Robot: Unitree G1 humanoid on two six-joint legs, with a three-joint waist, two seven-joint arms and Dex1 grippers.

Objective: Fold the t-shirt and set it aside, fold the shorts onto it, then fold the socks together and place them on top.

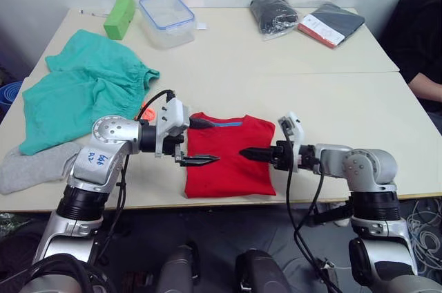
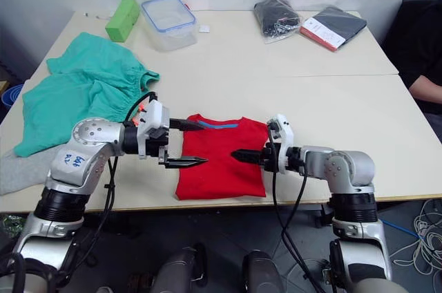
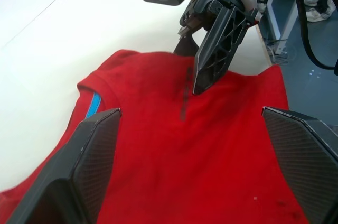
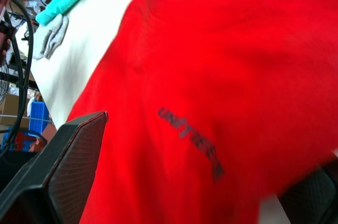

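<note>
The t-shirt [image 1: 228, 157] lies folded into a rectangle at the worktop [image 1: 290, 86] near edge, collar away from the robot. Left gripper [image 1: 200, 142] hovers over it and right gripper [image 1: 253, 154] straddles its right edge, tips facing; both pairs of fingers are spread. Shorts [image 1: 83, 92] and socks [image 1: 31, 167] lie left.

A bright red cotton t-shirt [image 1: 228, 158] is marked by a blue strip inside the collar and a small dark print on the chest. Teal-green fabric shorts [image 1: 79, 96] are set off by an orange drawstring [image 1: 146, 112], and pale grey is seen in the knit socks [image 1: 31, 167]. A lime-green block [image 1: 119, 16], a clear plastic box [image 1: 166, 19] rimmed in blue, and a cream table [image 1: 276, 79] are also seen.
</note>
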